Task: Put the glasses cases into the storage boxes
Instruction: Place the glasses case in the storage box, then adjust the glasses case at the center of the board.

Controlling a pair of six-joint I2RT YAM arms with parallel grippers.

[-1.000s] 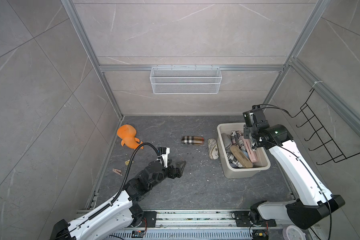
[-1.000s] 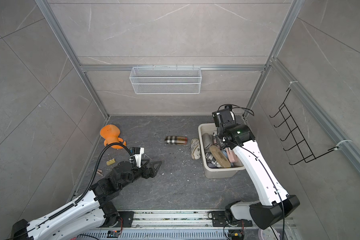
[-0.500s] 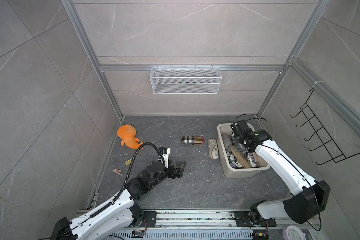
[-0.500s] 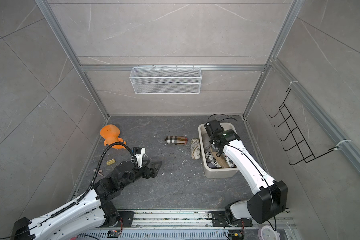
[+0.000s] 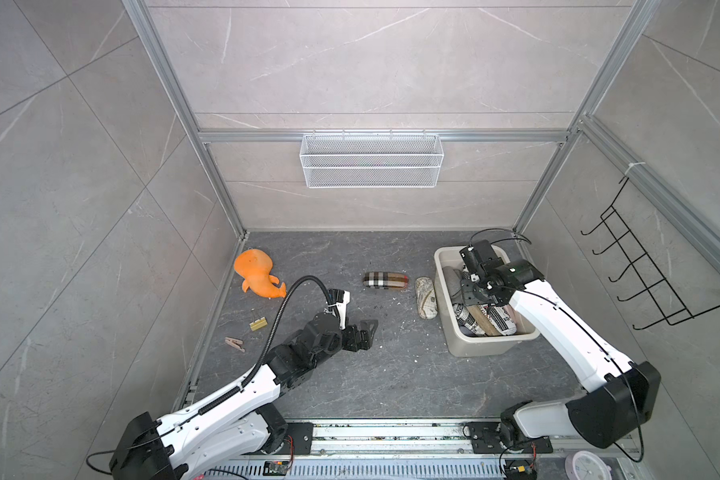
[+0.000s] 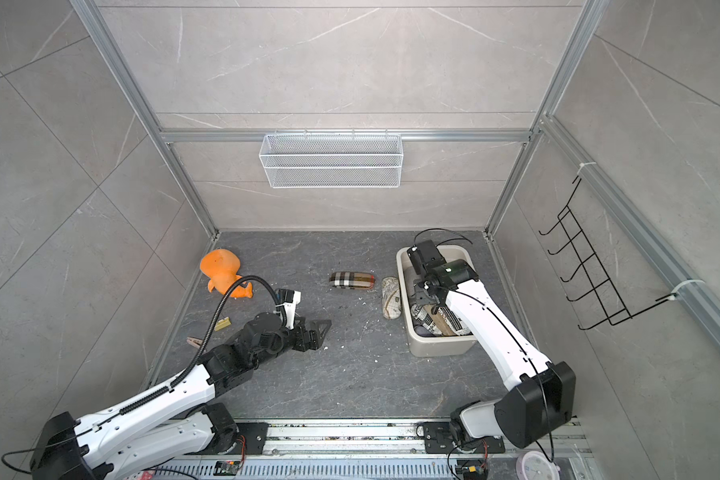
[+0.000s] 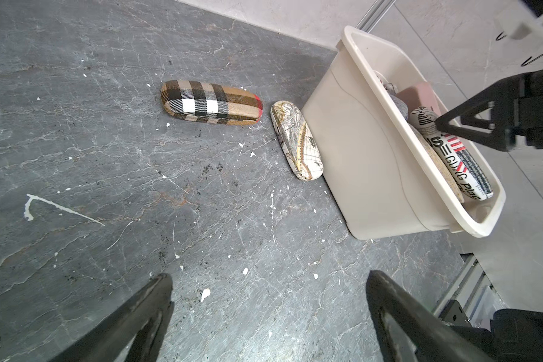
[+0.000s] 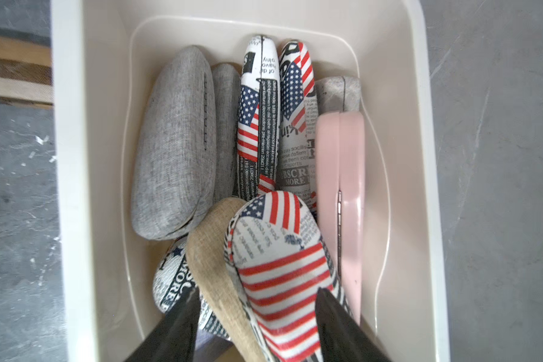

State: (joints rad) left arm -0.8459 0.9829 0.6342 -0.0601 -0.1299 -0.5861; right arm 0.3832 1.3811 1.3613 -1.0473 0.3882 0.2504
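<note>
Right arm (image 5: pixel 558 320) has come down from above the tub a second ago to reach into it, and its jaws have widened; left arm (image 5: pixel 242 386) same as before. Right jaws now stand parted inside the cream tub (image 5: pixel 485 348), either side of a flag-print case (image 8: pixel 279 275) lying on top of the pile. A tan case (image 8: pixel 213 250) shows in the gap next to one jaw, so nothing is gripped. Left jaws are spread wide and empty, well above the dark bench (image 5: pixel 391 374), pointing toward the tub and well apart from every case. White wire basket (image 5: pixel 371 160) hangs on the back wall. Tub sits on the bench on the robot's right, seen in both top views (image 6: pixel 441 347). Orange plush toy (image 5: pixel 256 274) lies at the far left by the wall. Packed lengthwise in the tub are a grey case (image 8: pixel 176 141), two newspaper-print cases (image 8: pixel 257 109) on edge and a pink case (image 8: pixel 348 194) by the wall. Two cases are still out on the bench. The map-print case (image 5: pixel 426 298) lies just beside the tub's outer wall, parallel to it; cannot tell if touching. The plaid case (image 5: pixel 386 280) lies near it toward the middle, crosswise to it, not touching. Small yellow clip (image 5: pixel 257 324) and wooden peg (image 5: pixel 234 344) lie near the left wall.
</note>
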